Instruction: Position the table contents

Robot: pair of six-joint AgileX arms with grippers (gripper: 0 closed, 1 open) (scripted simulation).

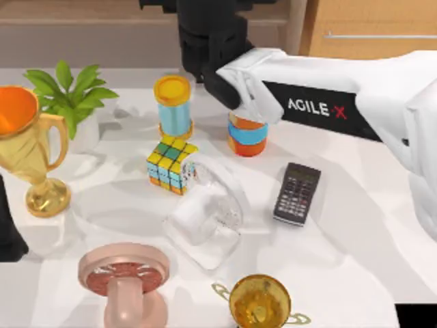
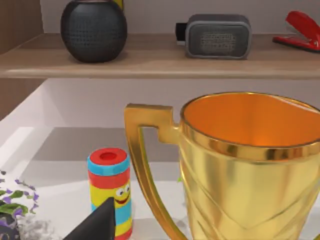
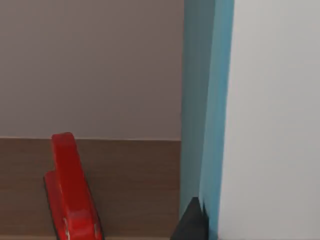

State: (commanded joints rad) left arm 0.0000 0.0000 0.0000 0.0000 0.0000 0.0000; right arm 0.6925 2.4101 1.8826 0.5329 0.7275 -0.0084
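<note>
The white table [image 1: 355,253] carries several objects. A gold trophy cup [image 1: 27,147] stands at the left and looms close in the left wrist view [image 2: 250,165]. Near the middle are a coloured puzzle cube [image 1: 171,164], a yellow-and-blue cylinder [image 1: 173,106], an orange-and-blue cylinder [image 1: 247,137] and a dark calculator [image 1: 298,193]. My right arm reaches across to the back, with its gripper [image 1: 205,27] at the shelf. One of its dark fingertips [image 3: 192,222] shows beside a blue-and-white upright panel [image 3: 207,100]. My left arm [image 1: 8,232] is parked at the left edge.
A green plant [image 1: 68,89] stands back left. A clear object [image 1: 205,219], a pink dumbbell-like piece [image 1: 126,280] and a second gold cup [image 1: 259,301] lie near the front. The brown shelf [image 2: 150,57] holds a black speaker [image 2: 93,30], a grey box [image 2: 217,35] and a red stapler [image 3: 70,190].
</note>
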